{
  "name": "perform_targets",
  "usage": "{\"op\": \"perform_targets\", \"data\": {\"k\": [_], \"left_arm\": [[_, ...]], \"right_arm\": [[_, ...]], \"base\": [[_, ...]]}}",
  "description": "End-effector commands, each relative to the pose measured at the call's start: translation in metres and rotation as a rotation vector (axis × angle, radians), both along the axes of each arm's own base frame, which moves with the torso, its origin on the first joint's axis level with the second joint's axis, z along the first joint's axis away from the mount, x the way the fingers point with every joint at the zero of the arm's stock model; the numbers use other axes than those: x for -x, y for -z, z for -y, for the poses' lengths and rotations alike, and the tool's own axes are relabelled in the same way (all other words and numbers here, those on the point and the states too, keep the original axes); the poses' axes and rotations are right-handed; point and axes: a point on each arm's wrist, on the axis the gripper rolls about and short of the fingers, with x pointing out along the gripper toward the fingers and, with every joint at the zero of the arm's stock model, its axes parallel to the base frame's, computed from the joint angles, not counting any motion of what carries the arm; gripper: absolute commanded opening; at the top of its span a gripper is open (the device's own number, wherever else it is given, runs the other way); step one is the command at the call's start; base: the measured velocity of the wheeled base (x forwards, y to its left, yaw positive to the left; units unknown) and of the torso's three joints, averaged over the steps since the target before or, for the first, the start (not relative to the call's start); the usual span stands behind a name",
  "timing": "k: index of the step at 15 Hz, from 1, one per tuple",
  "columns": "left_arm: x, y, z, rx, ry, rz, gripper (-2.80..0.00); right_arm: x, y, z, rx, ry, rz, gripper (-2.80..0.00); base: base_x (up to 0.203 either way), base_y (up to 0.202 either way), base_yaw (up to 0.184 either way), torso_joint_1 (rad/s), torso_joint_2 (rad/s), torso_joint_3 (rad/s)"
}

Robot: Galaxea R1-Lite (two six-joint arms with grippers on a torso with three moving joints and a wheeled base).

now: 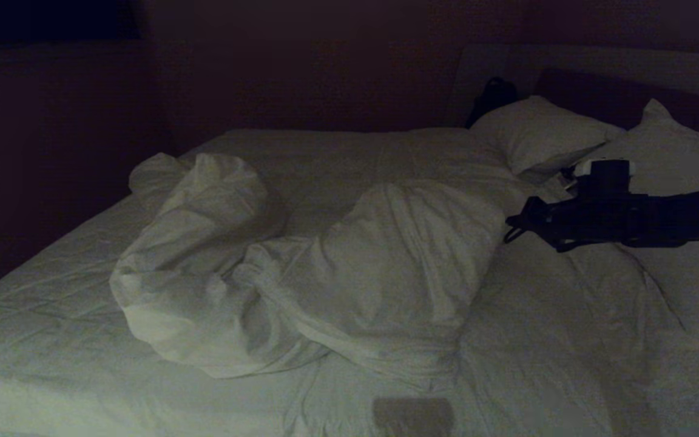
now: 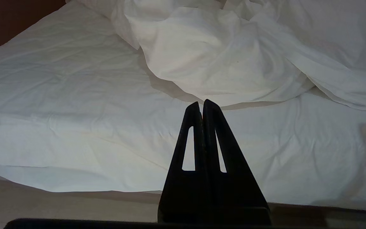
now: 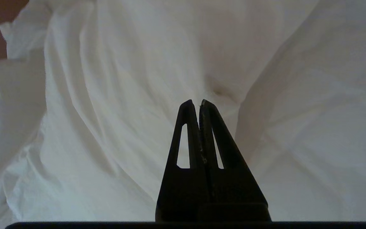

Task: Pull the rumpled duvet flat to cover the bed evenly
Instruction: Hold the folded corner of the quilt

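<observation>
- Duvet [image 1: 325,273]: bunched in a thick heap across the middle of the bed [image 1: 34,315], one lump toward the far left corner, a bigger mound nearer the centre, lower folds trailing toward the near edge.
- Sheet [image 1: 52,285] lies bare along the left side and near-left corner; far edge by the headboard also uncovered.
- Pillows [image 1: 537,133] sit at the far right corner, nothing over them.
- R gripper [image 1: 516,223]: arm reaches in from the right edge, tip just beside the right flank of the big mound. Fingers pressed together, nothing between them; wrist view shows only white folds ahead, no cloth pinched. Can't tell if the tip touches the fabric.
- L gripper [image 2: 203,103]: out of head view, parked off the near edge, fingers together, empty; its wrist cam looks over bare sheet to the duvet's near fold.
- Progress, my read: basically nil. No grasp made, duvet spread nowhere.
- Left to do: open fingers, take an edge or corner, pull it out toward the sides and corners, prob. several pulls incl. the left side, until cover is even.
</observation>
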Motion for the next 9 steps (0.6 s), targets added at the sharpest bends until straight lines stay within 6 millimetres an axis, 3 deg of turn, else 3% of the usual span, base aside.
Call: {"op": "perform_targets", "data": {"k": [1,4,5,9], "left_arm": [[0.0,0.0,0.0,0.0,-0.001,0.0,-2.8],[0.0,0.0,0.0,0.0,-0.001,0.0,-2.8],[0.0,0.0,0.0,0.0,-0.001,0.0,-2.8],[0.0,0.0,0.0,0.0,-0.001,0.0,-2.8]], "right_arm": [[-0.0005,0.0023,0.0002,-0.003,-0.002,-0.005,-2.8],[0.0001,0.0038,0.0009,-0.001,-0.002,-0.012,-2.8],[0.0006,0.004,0.0029,-0.001,0.001,-0.013,0.0],[0.0004,0.0062,0.0071,-0.01,-0.008,-0.018,0.0]], "base": [[0.0,0.0,0.0,0.0,0.0,0.0],[0.0,0.0,0.0,0.0,0.0,0.0],[0.0,0.0,0.0,0.0,0.0,0.0],[0.0,0.0,0.0,0.0,0.0,0.0]]}}
